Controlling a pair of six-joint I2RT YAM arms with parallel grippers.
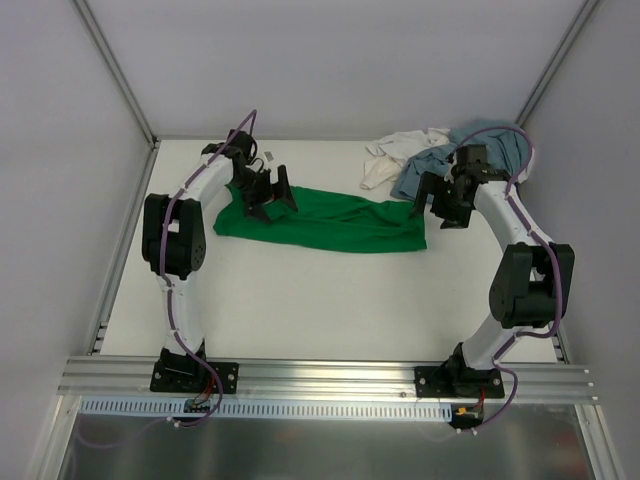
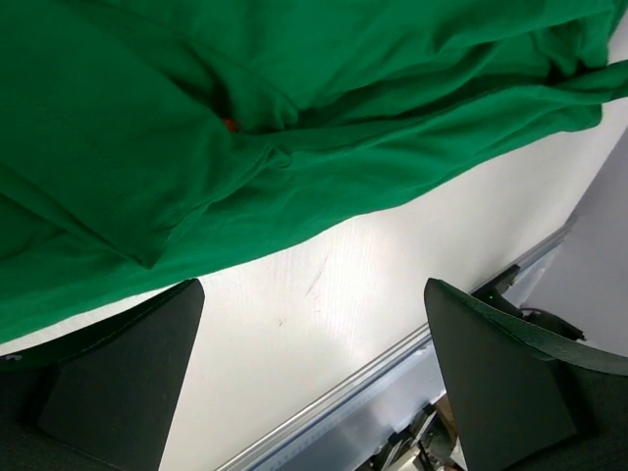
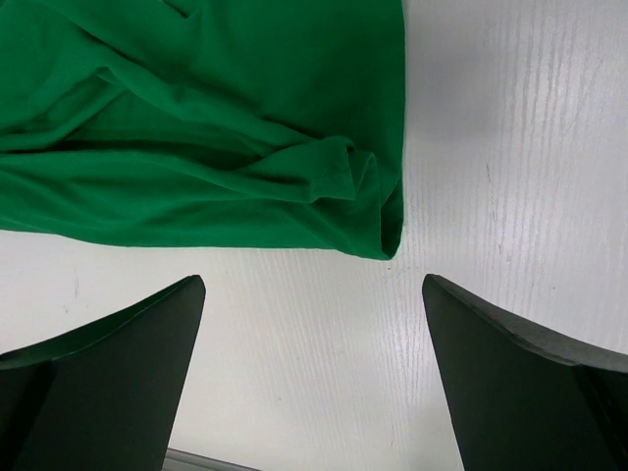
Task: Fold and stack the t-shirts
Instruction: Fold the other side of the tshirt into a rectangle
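Observation:
The green t-shirt lies folded into a long band across the middle of the table. It also shows in the left wrist view and in the right wrist view. My left gripper hangs open and empty over its left end. My right gripper hangs open and empty just off its right end. The grey-blue t-shirt and the white t-shirt lie crumpled together at the far right, partly behind my right arm.
The white table has a metal rail along its near edge, also seen in the left wrist view. White walls close in the back and both sides.

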